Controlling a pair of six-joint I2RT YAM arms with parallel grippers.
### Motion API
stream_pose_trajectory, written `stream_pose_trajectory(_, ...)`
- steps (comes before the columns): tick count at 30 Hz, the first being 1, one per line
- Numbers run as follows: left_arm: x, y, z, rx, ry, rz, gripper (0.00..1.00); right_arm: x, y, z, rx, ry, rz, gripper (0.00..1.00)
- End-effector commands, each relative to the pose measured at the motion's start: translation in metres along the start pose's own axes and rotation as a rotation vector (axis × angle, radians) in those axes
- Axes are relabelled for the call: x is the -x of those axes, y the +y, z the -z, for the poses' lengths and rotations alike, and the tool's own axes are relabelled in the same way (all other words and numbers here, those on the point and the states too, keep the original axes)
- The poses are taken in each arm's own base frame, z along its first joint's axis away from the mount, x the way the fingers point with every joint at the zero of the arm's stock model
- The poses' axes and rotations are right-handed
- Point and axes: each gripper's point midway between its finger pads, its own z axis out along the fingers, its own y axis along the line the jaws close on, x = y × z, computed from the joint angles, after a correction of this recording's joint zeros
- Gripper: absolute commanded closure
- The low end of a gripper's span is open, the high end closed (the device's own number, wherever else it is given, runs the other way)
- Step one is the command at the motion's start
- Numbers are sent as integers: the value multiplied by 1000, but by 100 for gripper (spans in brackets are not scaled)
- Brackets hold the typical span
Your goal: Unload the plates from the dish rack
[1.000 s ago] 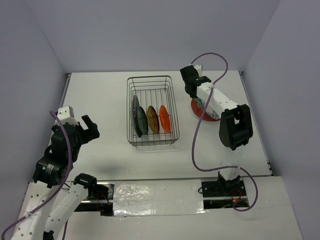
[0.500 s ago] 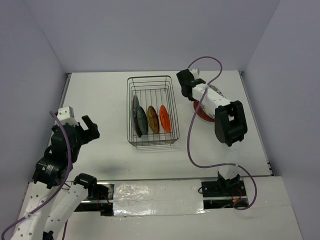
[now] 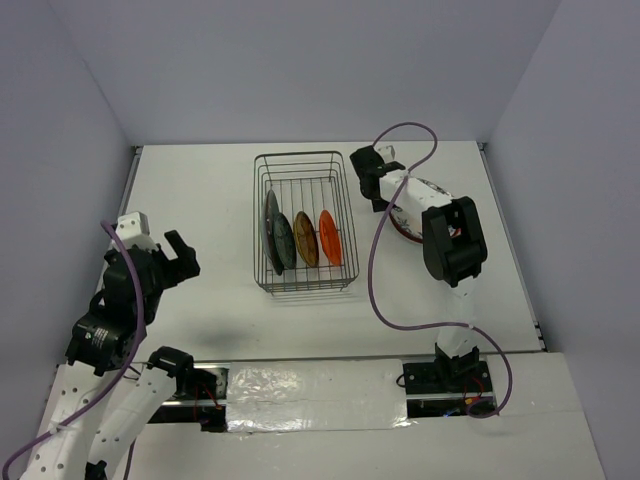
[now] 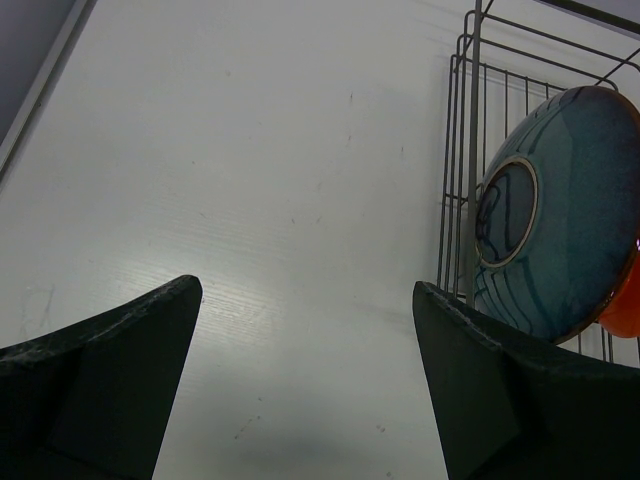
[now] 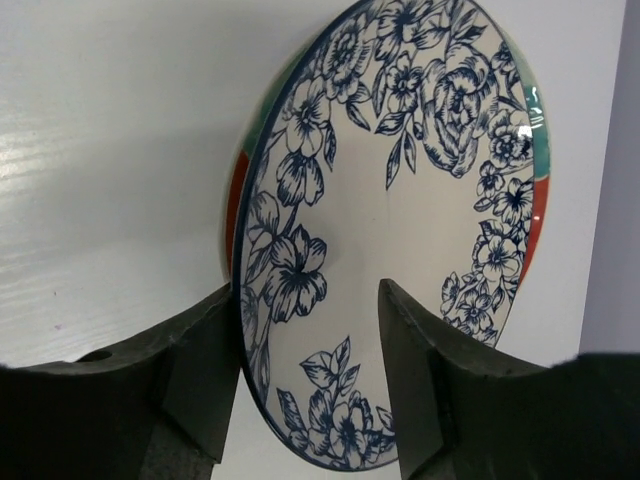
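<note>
The dark wire dish rack (image 3: 298, 155) stands mid-table with several plates on edge in it: two dark teal ones (image 3: 273, 233), a brown one (image 3: 306, 239) and an orange one (image 3: 329, 237). Right of the rack, a white plate with blue flowers (image 5: 420, 200) lies on a red and teal plate. My right gripper (image 5: 310, 290) is open, its fingers straddling the flowered plate's near rim; the right finger stands off its face. That gripper (image 3: 384, 199) sits at the stack's left edge. My left gripper (image 4: 307, 288) hangs open over bare table, left of the rack (image 4: 470, 150) and the teal plate (image 4: 560, 220).
The right arm's elbow (image 3: 452, 243) and its purple cable (image 3: 375, 270) hang over the table beside the plate stack. White walls close the table at back and sides. The left arm (image 3: 130, 290) is at the near left corner.
The right gripper has gone from shut on the flowered plate to open, releasing it on the stack. It has come down a little. The left arm has not moved.
</note>
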Motion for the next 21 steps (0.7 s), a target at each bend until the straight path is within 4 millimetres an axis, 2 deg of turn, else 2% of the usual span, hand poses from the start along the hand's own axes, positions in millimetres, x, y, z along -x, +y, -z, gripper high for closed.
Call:
stream_pose_trajectory(1,8,-5,-2,-13,-30,16,0,3,-5,-1,-40,-4,-3,37)
stream_pose_trajectory(7,8,-6,-3,-14,-27,12,0,-2,0,3,16,18,-8,26)
stream_pose_trajectory(14,8,-6,-2,-15,-30,14,0,-20,15,-4,148,81,-35,25)
stream_pose_trajectory(21,9,-6,-1,-16,-33,16,0,-24,18,-7,252,114,-93,25)
